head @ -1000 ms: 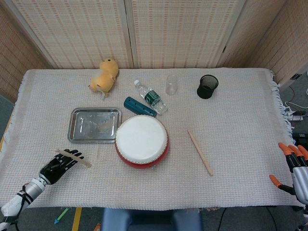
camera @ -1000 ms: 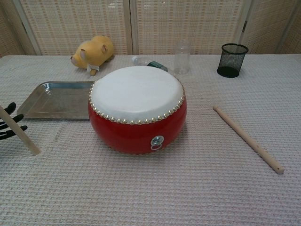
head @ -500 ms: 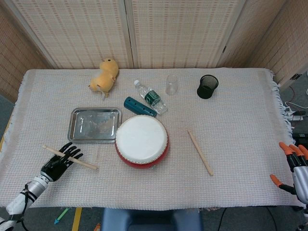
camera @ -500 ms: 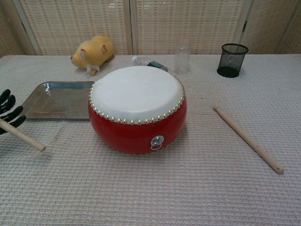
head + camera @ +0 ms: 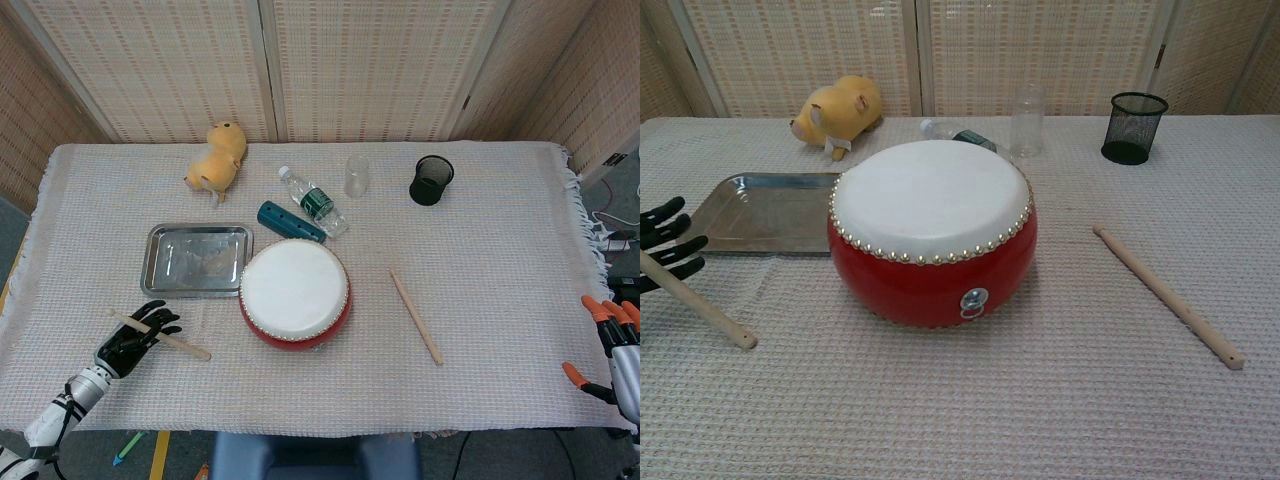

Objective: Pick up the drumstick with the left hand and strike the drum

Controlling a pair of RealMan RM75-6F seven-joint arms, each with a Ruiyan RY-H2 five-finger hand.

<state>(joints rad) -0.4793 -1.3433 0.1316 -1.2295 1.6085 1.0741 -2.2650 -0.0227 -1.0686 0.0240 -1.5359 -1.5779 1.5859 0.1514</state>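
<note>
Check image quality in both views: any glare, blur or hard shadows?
Head view: even, soft light; tray shows mild reflections, no blown glare. Chest view: sharp up close, drum casts only a faint shadow; clear cup low-contrast against the screen; left hand cropped at the frame edge.

The left hand (image 5: 133, 340) is glossy black all over, its fingers (image 5: 670, 247) slim and black, mounted on a silver-and-white wrist with dark bands. The right hand (image 5: 618, 345) has a grey metallic palm behind bright orange fingers (image 5: 601, 310).
</note>
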